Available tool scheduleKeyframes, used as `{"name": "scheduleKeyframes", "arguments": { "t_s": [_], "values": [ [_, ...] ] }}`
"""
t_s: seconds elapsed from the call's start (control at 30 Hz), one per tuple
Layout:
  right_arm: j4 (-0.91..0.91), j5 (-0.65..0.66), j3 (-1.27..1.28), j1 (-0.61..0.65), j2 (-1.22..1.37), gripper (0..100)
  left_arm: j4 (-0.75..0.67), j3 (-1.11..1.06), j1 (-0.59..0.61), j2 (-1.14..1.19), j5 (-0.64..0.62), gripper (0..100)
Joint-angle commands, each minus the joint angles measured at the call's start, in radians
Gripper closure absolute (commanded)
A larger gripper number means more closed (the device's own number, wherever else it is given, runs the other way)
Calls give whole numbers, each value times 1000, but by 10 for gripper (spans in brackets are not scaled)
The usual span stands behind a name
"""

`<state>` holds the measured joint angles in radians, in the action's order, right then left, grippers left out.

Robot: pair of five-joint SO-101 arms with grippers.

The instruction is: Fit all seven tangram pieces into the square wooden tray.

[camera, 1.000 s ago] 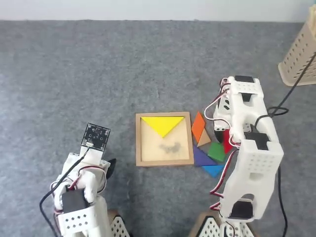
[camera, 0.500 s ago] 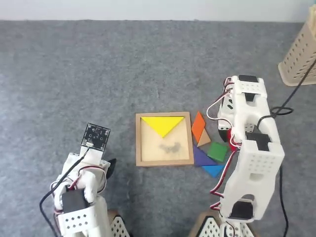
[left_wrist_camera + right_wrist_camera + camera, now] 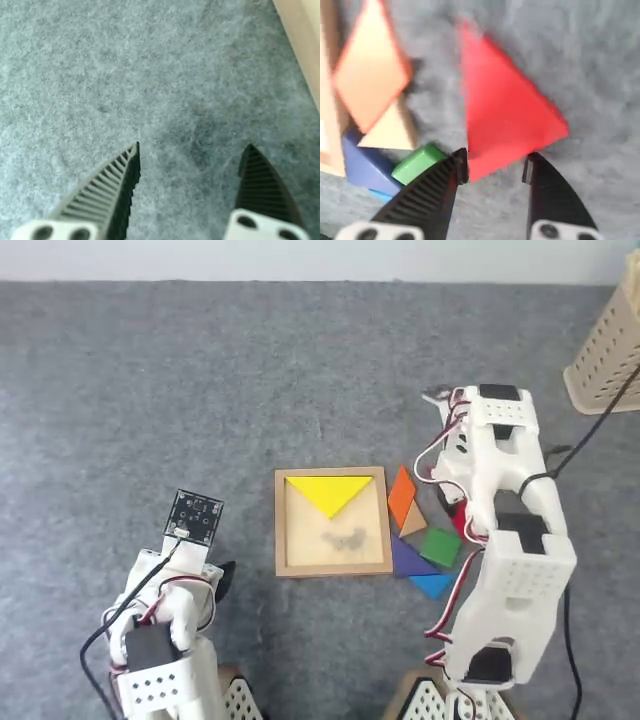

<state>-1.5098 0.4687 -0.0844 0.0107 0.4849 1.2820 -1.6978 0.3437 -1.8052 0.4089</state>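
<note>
The square wooden tray [image 3: 281, 525] lies mid-table with the yellow triangle [image 3: 328, 492] set in its far half. To its right sit the orange parallelogram [image 3: 401, 495], tan triangle [image 3: 412, 521], green square [image 3: 440, 546], dark blue triangle [image 3: 407, 558] and light blue triangle [image 3: 432, 585]. The red triangle [image 3: 459, 521] peeks out from under the right arm. My right gripper [image 3: 495, 167] is shut on a corner of the red triangle [image 3: 505, 120], beside the orange parallelogram [image 3: 370, 82] and green square [image 3: 417, 162]. My left gripper [image 3: 192, 150] hangs open over bare carpet near the tray's edge [image 3: 300, 50].
Grey carpet covers the table. A perforated beige basket [image 3: 610, 340] stands at the far right edge, with a black cable running from it to the right arm. A faint dark mark [image 3: 345, 537] shows on the tray floor.
The right arm has shifted a little toward the far side, with the red triangle under it. The left arm and the other pieces have not moved.
</note>
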Motion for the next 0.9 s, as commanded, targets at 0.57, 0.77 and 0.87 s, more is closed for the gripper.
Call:
{"name": "scheduleKeyframes", "arguments": {
  "t_s": [0.57,0.77,0.87],
  "values": [
    [222,183,87,54,-74,559,2,13,-2,-17,-6,701],
    [312,175,189,68,-76,560,2,13,-2,-17,-6,701],
    [329,158,201,67,-74,560,2,13,-2,-17,-6,701]
  ]
}}
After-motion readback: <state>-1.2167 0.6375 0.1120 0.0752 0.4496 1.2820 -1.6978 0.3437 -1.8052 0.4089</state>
